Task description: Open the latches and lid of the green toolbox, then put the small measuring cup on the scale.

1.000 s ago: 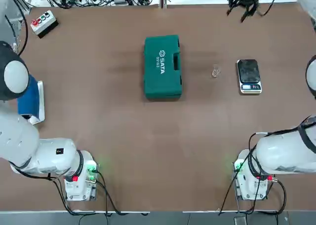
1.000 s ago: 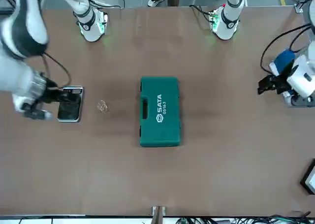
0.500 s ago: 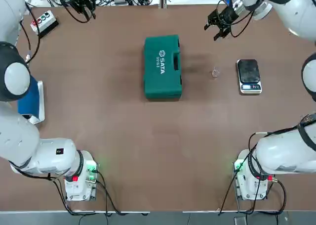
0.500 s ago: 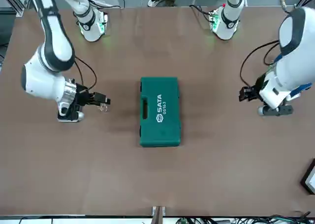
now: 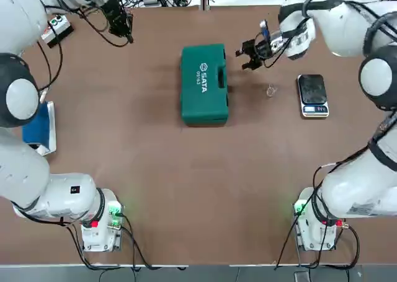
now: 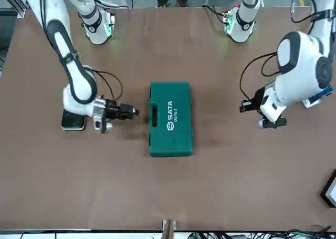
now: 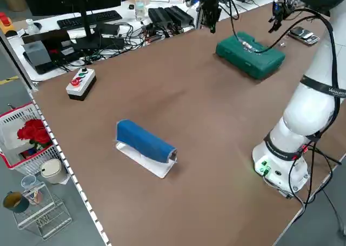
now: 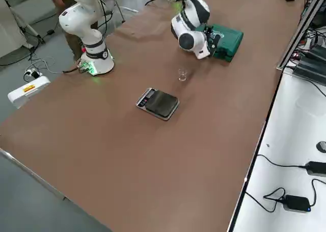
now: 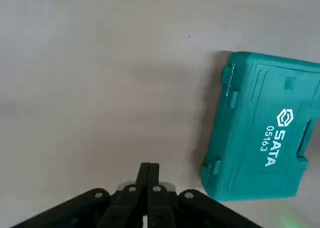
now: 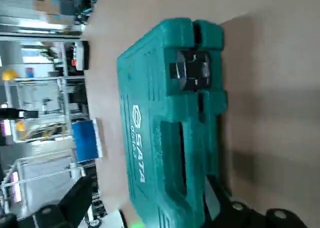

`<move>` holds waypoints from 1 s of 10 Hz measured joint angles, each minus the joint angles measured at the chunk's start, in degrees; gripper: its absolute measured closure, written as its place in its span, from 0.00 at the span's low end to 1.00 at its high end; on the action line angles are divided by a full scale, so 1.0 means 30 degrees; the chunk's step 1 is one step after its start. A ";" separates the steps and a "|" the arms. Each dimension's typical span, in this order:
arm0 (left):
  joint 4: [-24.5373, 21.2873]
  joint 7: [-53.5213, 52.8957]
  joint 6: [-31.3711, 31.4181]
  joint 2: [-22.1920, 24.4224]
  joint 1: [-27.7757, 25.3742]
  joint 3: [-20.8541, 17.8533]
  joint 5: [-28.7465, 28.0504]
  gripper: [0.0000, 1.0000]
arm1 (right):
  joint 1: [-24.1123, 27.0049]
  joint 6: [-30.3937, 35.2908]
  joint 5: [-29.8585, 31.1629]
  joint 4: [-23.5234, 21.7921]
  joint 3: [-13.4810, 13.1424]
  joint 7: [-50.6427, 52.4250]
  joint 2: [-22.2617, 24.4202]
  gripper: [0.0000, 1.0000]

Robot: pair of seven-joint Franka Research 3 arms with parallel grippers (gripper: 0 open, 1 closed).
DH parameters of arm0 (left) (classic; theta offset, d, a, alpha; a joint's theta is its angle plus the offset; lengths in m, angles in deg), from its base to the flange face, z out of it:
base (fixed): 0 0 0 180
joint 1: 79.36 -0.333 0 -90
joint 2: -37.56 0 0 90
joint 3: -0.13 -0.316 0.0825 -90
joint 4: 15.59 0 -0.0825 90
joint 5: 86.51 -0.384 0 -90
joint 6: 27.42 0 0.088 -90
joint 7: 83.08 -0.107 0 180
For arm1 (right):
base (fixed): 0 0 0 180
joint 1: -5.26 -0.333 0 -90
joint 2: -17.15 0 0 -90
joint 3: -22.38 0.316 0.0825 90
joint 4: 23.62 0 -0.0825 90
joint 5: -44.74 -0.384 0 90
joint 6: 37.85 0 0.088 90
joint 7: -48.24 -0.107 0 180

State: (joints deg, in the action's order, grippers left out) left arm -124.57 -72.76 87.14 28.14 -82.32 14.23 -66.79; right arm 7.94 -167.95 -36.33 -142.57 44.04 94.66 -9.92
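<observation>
Toolbox (image 5: 205,83) sitting shut mid-surface (image 5: 186,189), lid (image 5: 201,102) down, nothing opened yet. R claw (image 10: 145,208) hovering by latch (image 10: 192,70), spread, empty; L claw (image 9: 147,168) hanging on box's L, pressed together. Cup (image 5: 271,91) standing btwn box & scale (image 5: 312,96); latches, lid, cup transfer all remaining.

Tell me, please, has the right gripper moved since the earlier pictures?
Yes; in the top view the right gripper is now nearer the green toolbox, off its right side.

Both arms reach forward, elbows bent.
Left gripper (image 9: 149,165): fingertips pressed together; right gripper (image 10: 150,188): fingers spread, gap between them.
</observation>
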 joint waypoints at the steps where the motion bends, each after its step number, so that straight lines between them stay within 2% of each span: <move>1: -0.0470 0.0000 0.0524 -0.0055 0.0015 0.0071 0.0647 0.99 | -0.0014 0.0000 -0.1108 -0.0010 0.0144 0.1621 -0.0858 0.00; 3: -0.0942 0.0123 0.1896 -0.0463 0.0066 0.0793 0.1491 0.99 | -0.0034 0.0016 -0.2300 0.0000 0.0296 0.3562 -0.1994 0.00; 5: -0.1767 0.0317 0.4087 -0.0727 0.0133 0.1815 0.1543 0.99 | -0.0382 0.0033 -0.3469 0.0039 0.0391 0.4185 -0.2465 0.00; 7: -0.2131 0.0156 0.4474 -0.0730 0.0105 0.1990 0.1570 0.99 | -0.0998 -0.0250 -0.4182 0.0122 0.0414 0.4230 -0.2496 0.01; 10: -0.2559 -0.1663 0.4472 -0.0814 0.0132 0.2023 0.3207 0.99 | -0.1089 -0.0371 -0.4309 0.0207 0.0412 0.4231 -0.2616 0.04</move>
State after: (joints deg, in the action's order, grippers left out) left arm -132.25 -77.75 100.56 25.70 -81.93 20.30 -57.17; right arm 4.67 -169.06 -49.25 -141.95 45.28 107.36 -17.77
